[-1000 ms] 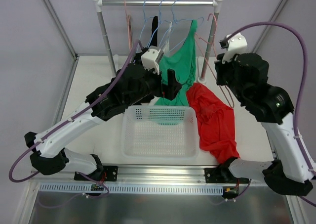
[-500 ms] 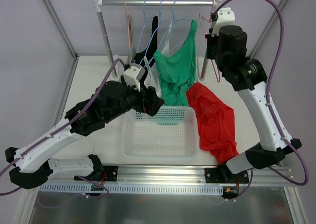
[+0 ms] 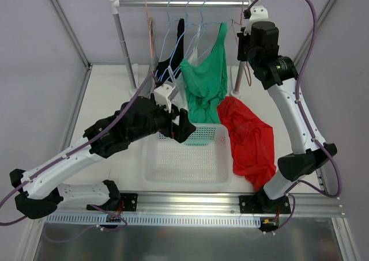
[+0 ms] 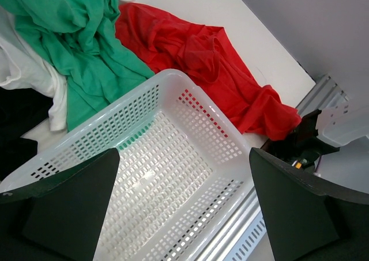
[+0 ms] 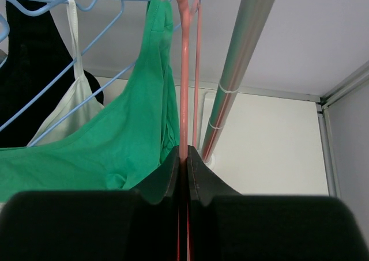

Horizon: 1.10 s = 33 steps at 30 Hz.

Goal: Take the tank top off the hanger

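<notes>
A red tank top (image 3: 251, 140) (image 4: 207, 59) lies crumpled on the table to the right of the basket, off any hanger. My right gripper (image 3: 242, 42) (image 5: 183, 157) is shut on the neck of a bare pink hanger (image 5: 184, 71) (image 3: 247, 76), held up by the right end of the rail (image 3: 184, 3). A green tank top (image 3: 204, 82) (image 4: 75, 36) (image 5: 115, 151) hangs by one strap from a blue hanger (image 5: 86, 30). My left gripper (image 3: 183, 128) (image 4: 183, 163) stands open over the basket, holding nothing.
The white perforated basket (image 3: 184, 177) (image 4: 167, 76) sits at the table's middle front. Black (image 3: 180, 33) and white (image 5: 63, 111) garments hang on blue hangers left of the green one. The rack's right post (image 5: 230, 88) stands close beside the pink hanger.
My right arm has lowered and swung toward the rail's right end with the pink hanger. My left arm has drawn back from the green top to above the basket.
</notes>
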### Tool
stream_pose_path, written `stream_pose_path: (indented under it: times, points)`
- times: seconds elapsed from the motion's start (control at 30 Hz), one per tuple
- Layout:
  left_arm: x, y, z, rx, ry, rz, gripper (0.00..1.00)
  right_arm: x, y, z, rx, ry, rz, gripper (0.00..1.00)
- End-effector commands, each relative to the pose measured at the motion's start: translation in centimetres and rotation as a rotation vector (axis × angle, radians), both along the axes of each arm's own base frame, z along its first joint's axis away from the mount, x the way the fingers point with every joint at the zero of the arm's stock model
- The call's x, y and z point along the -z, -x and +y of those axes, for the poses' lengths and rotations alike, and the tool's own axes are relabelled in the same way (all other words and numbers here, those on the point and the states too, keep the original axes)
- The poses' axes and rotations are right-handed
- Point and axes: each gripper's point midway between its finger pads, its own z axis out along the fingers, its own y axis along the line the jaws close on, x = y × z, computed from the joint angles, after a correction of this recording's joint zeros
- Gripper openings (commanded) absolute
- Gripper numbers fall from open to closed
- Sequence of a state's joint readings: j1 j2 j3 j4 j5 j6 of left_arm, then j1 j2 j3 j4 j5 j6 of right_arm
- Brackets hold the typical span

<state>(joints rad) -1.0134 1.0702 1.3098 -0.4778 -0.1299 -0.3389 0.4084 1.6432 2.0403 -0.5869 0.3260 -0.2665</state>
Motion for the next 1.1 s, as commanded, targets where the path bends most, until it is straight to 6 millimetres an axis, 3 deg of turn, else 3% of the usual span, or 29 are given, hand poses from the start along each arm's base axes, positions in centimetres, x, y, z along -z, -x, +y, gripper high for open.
stream_pose_path:
  times: [0.0,0.17,0.2,0.27,0.33,0.57,0.6,0.67,0.7,0.77,0.93,1.07]
  points:
    - [-0.7,0.3,-1.1,0.058,0.013,-0.019,0.98,-2.7,-0.7,0.9,-0.029,-0.081,-0.105,0.00]
    - [-0.5,0.5,-2.1,0.090,0.009,-0.018,0.99,-1.8,-1.3,1.1,-0.028,-0.103,-0.086,0.00]
    - [-0.4,0.5,-2.2,0.093,0.008,-0.017,0.99,-0.8,-1.4,1.2,-0.021,-0.107,-0.064,0.00]
    - [-0.5,0.7,-2.5,0.106,0.015,-0.020,0.99,-0.5,-0.9,1.1,-0.021,-0.122,-0.063,0.00]
    - [-0.7,0.8,-2.8,0.120,0.024,-0.025,0.99,1.2,-0.7,0.9,-0.016,-0.122,-0.032,0.00]
    - [-1.1,1.0,-3.7,0.149,0.046,-0.034,0.99,2.3,0.7,0.4,-0.025,-0.143,-0.018,0.00]
    - [-0.9,1.0,-3.8,0.151,0.044,-0.032,0.98,1.9,1.1,0.2,-0.028,-0.147,-0.026,0.08]
    - [-0.7,0.9,-4.2,0.156,0.040,-0.032,0.98,1.9,1.7,0.1,-0.042,-0.153,-0.022,0.34]
    - [-0.7,0.8,-4.5,0.162,0.046,-0.036,0.99,1.0,2.5,-0.2,-0.042,-0.160,-0.042,0.55]
    - [-0.4,0.5,-5.2,0.168,0.042,-0.037,0.99,0.8,3.4,-0.6,-0.043,-0.163,-0.049,0.74]
    - [0.6,-0.1,-7.9,0.226,0.027,-0.028,0.99,-1.4,6.3,-2.5,-0.046,-0.163,-0.086,0.82]
    - [1.7,-0.4,-10.5,0.299,0.005,-0.019,0.99,-2.3,9.9,-3.7,-0.077,-0.147,-0.091,0.98]
